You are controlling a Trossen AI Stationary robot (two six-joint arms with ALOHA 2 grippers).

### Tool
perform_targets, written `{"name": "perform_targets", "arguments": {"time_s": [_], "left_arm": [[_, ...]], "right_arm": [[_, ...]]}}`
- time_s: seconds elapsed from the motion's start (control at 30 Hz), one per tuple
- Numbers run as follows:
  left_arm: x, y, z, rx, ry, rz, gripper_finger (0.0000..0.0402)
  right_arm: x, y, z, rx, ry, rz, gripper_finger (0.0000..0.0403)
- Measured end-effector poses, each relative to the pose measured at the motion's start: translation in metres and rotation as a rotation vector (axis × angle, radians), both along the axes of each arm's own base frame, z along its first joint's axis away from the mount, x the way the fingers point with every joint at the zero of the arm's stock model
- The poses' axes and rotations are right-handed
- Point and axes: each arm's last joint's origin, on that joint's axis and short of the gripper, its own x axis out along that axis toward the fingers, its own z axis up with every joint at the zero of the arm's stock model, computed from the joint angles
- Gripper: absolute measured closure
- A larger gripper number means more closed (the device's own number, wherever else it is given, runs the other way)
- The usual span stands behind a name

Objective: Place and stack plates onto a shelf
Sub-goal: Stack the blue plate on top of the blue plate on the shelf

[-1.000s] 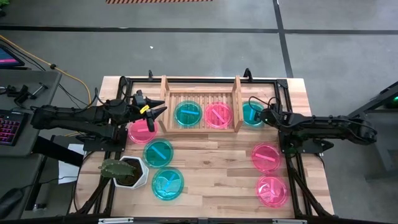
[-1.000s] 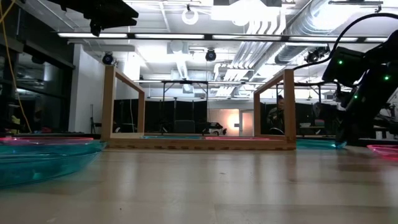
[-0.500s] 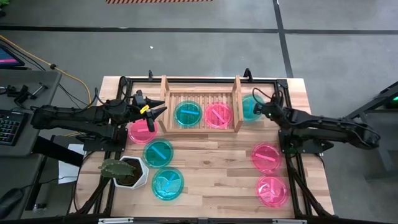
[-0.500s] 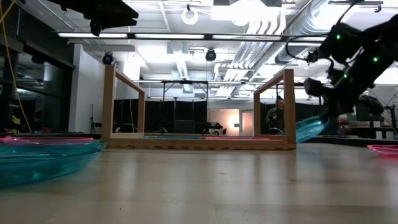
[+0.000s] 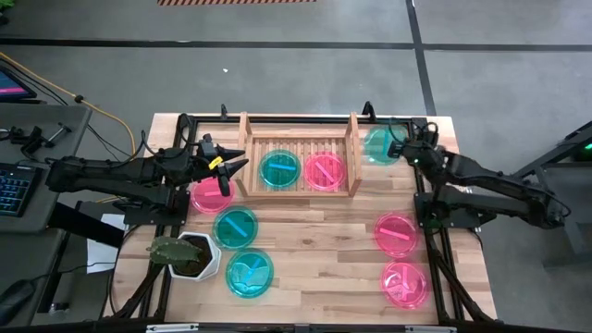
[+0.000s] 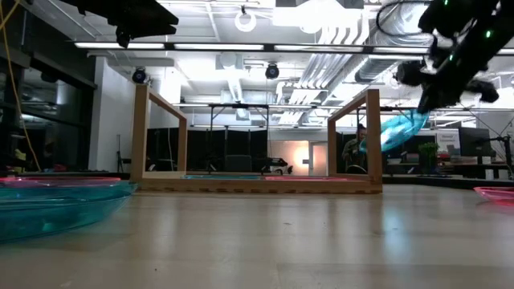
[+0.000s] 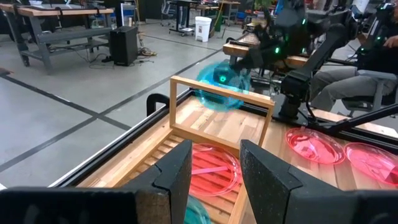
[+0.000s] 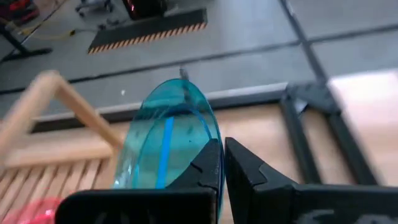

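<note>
- Teal plate (image 5: 378, 145), tilted and lifted clear of the table, just outside the shelf (image 5: 298, 165) by its right rail.
- Pinched at its rim between closed fingers of right gripper (image 5: 400, 151).
- Left gripper (image 5: 231, 166) beside shelf's left rail, fingers apart.

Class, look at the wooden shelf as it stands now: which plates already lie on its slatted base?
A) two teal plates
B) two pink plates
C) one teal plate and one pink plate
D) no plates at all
C: in the high view one teal plate and one pink plate lie side by side on the shelf.
</note>
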Motion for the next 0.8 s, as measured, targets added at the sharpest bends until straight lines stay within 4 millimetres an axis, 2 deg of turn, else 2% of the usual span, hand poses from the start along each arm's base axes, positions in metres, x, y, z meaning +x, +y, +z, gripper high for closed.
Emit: {"name": "perform_targets", "arguments": {"time_s": [0.17,0.27,0.37,0.53,0.67,0.8], "left_arm": [[0.000,0.000,0.000,0.003,-0.002,0.000,0.0275],[0.000,0.000,0.001,0.001,-0.010,0.000,0.0275],[0.000,-0.001,0.001,-0.022,-0.016,-0.007,0.0275],[0.000,-0.004,0.001,-0.025,-0.019,-0.027,0.0275],[0.001,-0.004,0.003,0.002,-0.034,-0.030,0.0275],[0.001,-0.003,0.004,0.015,-0.037,-0.024,0.0275]], "right_arm": [[-0.007,0.001,0.051,-0.115,0.011,-0.021,0.0403],[-0.006,0.001,0.080,-0.190,-0.049,-0.011,0.0403],[0.001,-0.001,0.096,-0.245,-0.115,0.035,0.0403],[0.031,-0.008,0.094,-0.233,-0.130,0.128,0.0403],[0.070,-0.014,0.083,-0.209,-0.108,0.246,0.0403],[0.112,-0.018,0.076,-0.237,-0.169,0.397,0.0403]]}}
